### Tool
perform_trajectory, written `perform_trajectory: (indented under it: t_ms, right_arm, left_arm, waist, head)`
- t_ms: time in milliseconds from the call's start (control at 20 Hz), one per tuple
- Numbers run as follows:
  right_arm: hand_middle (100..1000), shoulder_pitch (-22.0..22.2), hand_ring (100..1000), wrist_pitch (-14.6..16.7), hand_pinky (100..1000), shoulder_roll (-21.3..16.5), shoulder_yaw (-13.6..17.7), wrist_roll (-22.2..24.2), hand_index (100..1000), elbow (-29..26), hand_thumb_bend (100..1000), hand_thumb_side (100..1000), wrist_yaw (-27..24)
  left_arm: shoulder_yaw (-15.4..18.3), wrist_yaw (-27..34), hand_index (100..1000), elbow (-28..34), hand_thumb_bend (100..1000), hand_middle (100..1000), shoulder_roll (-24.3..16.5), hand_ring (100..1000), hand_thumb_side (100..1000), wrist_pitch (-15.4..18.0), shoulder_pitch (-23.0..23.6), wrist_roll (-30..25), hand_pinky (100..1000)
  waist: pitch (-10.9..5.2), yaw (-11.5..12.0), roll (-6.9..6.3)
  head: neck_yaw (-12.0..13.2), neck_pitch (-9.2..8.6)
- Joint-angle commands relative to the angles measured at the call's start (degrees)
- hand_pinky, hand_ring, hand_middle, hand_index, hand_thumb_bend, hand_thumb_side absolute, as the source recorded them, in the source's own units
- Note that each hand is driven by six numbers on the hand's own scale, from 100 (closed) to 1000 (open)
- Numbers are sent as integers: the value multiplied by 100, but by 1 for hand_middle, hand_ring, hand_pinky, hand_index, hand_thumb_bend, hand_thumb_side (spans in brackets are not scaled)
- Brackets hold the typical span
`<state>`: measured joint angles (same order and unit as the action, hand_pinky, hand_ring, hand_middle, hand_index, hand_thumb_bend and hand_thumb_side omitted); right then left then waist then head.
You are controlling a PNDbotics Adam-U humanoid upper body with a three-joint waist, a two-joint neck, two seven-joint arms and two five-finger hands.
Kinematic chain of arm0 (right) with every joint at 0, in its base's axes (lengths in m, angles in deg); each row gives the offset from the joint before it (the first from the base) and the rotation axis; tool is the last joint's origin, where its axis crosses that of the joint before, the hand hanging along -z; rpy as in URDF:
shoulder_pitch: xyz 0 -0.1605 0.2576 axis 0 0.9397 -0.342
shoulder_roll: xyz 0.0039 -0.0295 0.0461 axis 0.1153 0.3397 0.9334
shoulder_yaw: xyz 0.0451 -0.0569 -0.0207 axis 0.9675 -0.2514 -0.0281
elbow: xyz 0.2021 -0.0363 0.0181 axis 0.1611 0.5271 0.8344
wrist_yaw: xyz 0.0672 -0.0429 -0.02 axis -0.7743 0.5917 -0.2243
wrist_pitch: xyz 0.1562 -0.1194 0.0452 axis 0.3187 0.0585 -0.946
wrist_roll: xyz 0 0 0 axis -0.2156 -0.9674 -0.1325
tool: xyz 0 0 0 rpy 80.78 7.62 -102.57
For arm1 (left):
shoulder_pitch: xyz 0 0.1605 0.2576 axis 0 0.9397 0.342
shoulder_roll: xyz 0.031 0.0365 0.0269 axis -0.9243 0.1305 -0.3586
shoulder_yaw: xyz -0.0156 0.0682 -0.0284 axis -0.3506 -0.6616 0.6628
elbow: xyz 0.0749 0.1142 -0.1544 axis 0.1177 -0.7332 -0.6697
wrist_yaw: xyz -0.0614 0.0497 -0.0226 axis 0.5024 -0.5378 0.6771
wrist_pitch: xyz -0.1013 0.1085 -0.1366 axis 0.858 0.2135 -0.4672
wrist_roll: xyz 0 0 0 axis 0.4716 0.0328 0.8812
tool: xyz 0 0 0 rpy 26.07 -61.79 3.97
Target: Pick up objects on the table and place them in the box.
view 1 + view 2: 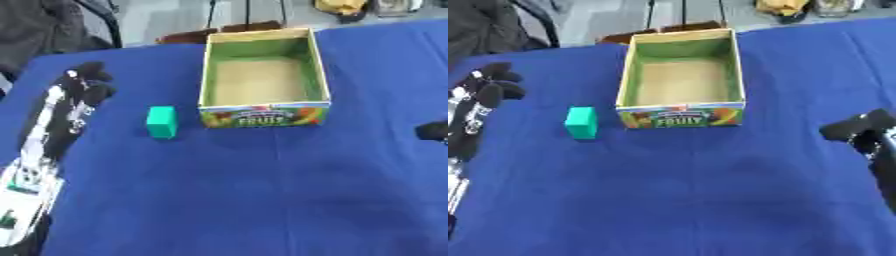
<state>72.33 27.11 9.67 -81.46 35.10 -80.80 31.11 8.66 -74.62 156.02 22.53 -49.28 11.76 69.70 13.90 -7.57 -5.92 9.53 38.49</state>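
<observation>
A small green block (161,121) stands on the blue cloth just left of the box. The open cardboard box (265,114) has green inner walls, a bare brown floor and a fruit print on its front; nothing lies inside it. My left hand (88,81) hovers left of the block, apart from it, with its black fingers curled and holding nothing. My right hand (857,127) shows at the right edge, well away from the box; its fingers are too blurred to read.
The blue cloth (262,190) covers the whole table, wide and bare in front of the box. Behind the table's far edge are a dark chair (52,20), a brown item (219,32) and some clutter.
</observation>
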Motion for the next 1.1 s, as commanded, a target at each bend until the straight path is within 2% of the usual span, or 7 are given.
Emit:
perform_trajectory:
  t_ms: [50, 300, 500, 550, 750, 900, 1100]
  right_arm:
    - [518, -33, 692, 12, 745, -76, 39, -9, 550, -123, 100, 860, -44]
    - [518, -25, 692, 11, 745, -76, 42, -13, 550, -118, 100, 860, -44]
    - [518, -13, 692, 10, 745, -87, 42, -14, 550, -114, 100, 860, -40]
    - [518, -9, 692, 9, 745, -91, 42, -14, 550, -112, 100, 861, -39]
    - [518, 1, 692, 5, 745, -109, 34, -6, 550, -106, 100, 861, -32]
    - [518, 11, 692, 6, 745, -127, 32, -3, 550, -104, 100, 861, -25]
    - [518, 16, 692, 6, 745, -135, 23, 4, 550, -101, 100, 863, -20]
  left_arm:
    - [71, -19, 838, 87, 616, 667, -182, 653, 713, 0, -39, -33, 722]
    - [71, -63, 844, 74, 614, 674, -265, 658, 695, -5, -37, -69, 725]
    - [70, -302, 860, 28, 593, 699, -521, 680, 629, -51, -93, -225, 741]
    - [53, -388, 870, 6, 552, 712, -621, 693, 572, -69, -117, -291, 751]
    - [-119, -779, 904, -157, 504, 759, -1219, 737, 439, -156, -282, -663, 774]
    - [-318, -1078, 909, -432, 511, 767, -1704, 743, 396, -211, -502, -961, 775]
    - [-655, -1460, 927, -905, 609, 783, -2325, 756, 382, -147, -804, -1344, 778]
  waist:
    - [-110, -1, 34]
    - [-126, -5, 29]
    - [-142, -2, 20]
    - [-149, -3, 11]
    - [-168, -18, -15]
    - [-182, -37, -34]
    - [-184, -83, -42]
  head:
    - [20, -16]
    - [22, -12]
    - [25, 6]
    - [23, 10]
    - [30, 27]
    - [29, 42]
    - [47, 45]
